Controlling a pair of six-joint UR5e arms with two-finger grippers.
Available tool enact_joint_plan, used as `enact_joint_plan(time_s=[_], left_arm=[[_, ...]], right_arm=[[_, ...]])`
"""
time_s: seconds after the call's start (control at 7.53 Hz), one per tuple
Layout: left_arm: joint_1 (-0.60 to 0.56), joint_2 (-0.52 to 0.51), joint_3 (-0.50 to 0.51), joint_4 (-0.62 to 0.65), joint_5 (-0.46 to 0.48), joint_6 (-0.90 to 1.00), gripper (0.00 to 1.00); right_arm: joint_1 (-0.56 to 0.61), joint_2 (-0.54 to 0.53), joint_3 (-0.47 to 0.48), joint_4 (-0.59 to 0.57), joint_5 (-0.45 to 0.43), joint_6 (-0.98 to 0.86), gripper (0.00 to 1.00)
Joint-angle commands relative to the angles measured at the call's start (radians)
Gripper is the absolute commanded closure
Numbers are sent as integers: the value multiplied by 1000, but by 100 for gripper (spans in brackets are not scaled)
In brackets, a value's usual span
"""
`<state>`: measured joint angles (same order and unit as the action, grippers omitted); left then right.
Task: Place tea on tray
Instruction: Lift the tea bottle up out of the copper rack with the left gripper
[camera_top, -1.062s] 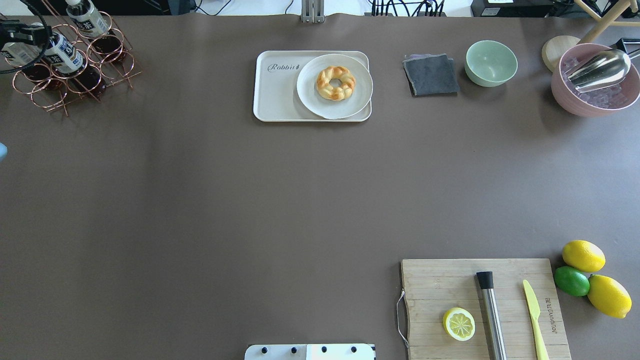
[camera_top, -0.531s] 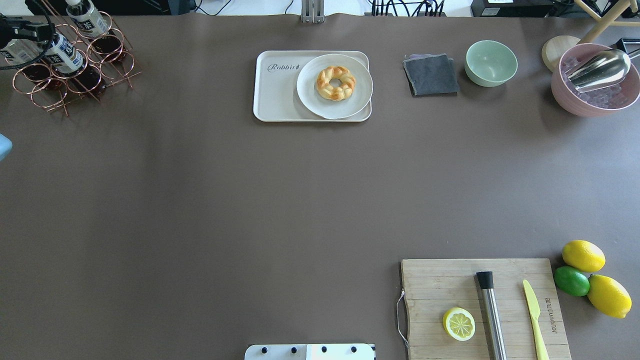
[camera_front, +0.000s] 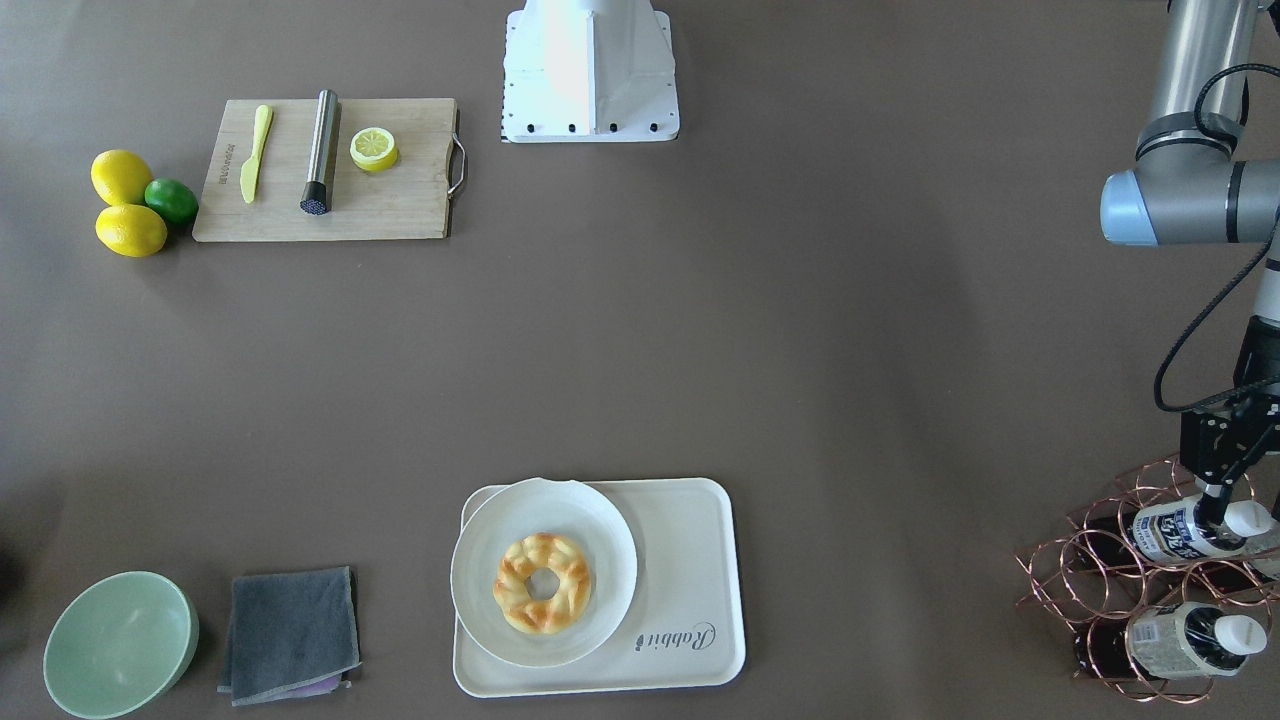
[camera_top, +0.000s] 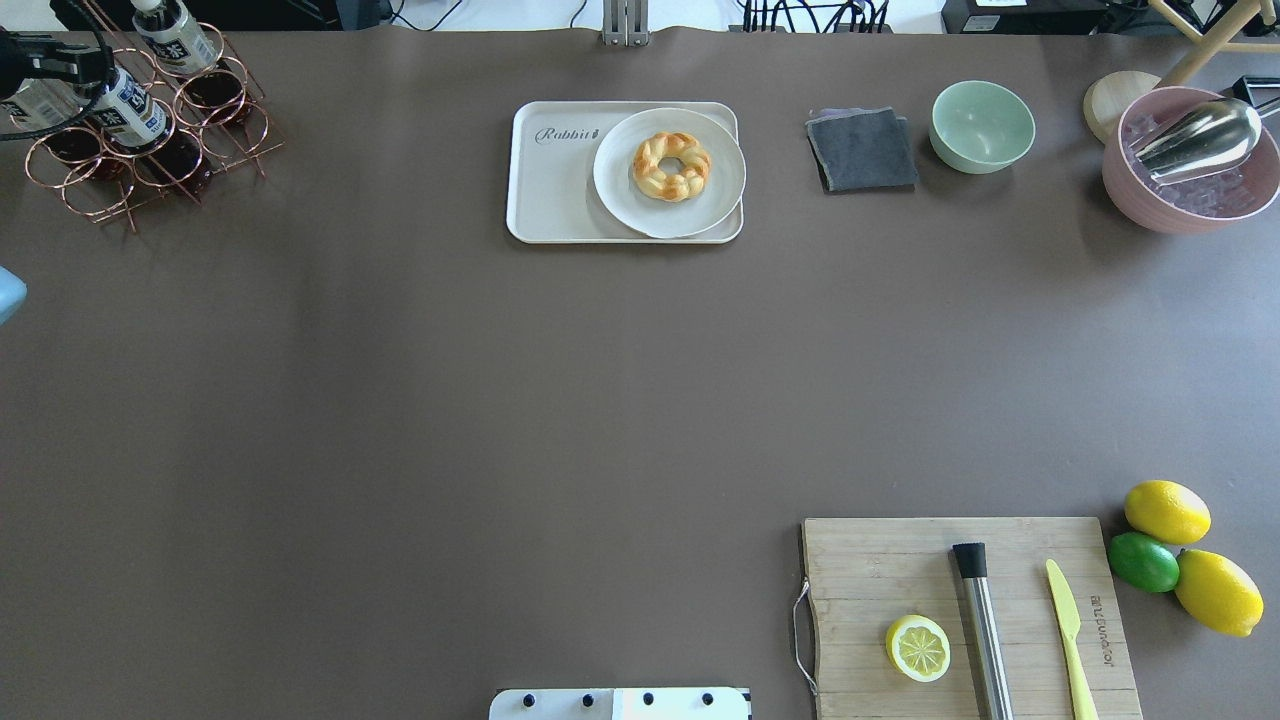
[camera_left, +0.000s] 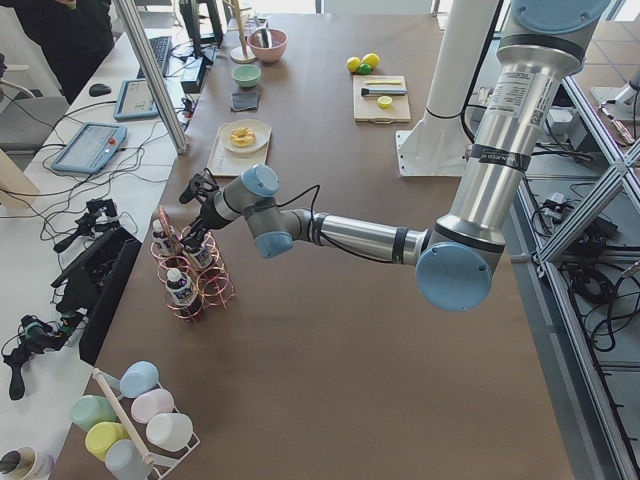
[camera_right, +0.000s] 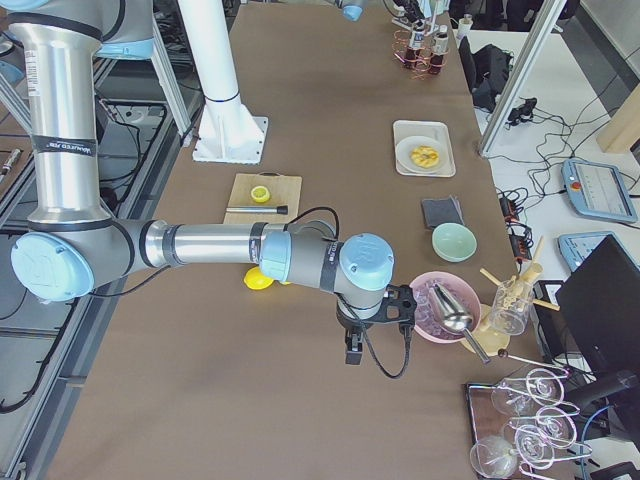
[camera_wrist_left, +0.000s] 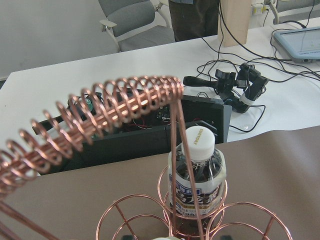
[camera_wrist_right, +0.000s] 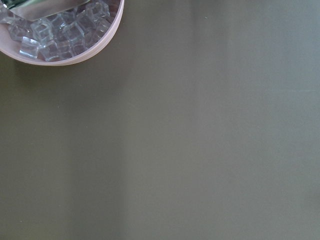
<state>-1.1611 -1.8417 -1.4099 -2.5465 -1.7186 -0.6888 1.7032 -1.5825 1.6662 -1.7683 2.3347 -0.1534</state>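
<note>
Several tea bottles lie in a copper wire rack (camera_top: 215, 125) at the table's far left corner. My left gripper (camera_front: 1215, 505) sits over the neck of one tea bottle (camera_front: 1175, 530), which also shows in the overhead view (camera_top: 125, 105). Its jaws are part open, not shut on it. The left wrist view shows another tea bottle (camera_wrist_left: 196, 185) upright in the rack. The cream tray (camera_top: 550, 190) lies at the far middle and holds a white plate (camera_top: 620, 190) with a braided pastry. My right gripper (camera_right: 352, 355) hangs beside the pink bowl; it is empty, but I cannot tell whether it is open.
A grey cloth (camera_top: 862, 150), a green bowl (camera_top: 982, 125) and a pink bowl of ice cubes (camera_top: 1190, 200) with a metal scoop stand to the right of the tray. A wooden cutting board (camera_top: 870, 580) with a lemon half, muddler and knife lies near right, beside lemons and a lime.
My left gripper has closed slightly but held still over the rack. Nothing else has moved.
</note>
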Motion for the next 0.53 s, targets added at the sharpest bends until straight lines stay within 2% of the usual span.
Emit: enact_joint_plan(time_s=[0.0, 0.4], left_arm=[[3, 7, 5, -5, -1, 2, 34], [6, 6, 5, -5, -1, 0, 36]], right_arm=[[1, -11, 0, 1, 0, -1, 0], [1, -16, 0, 1, 0, -2, 0]])
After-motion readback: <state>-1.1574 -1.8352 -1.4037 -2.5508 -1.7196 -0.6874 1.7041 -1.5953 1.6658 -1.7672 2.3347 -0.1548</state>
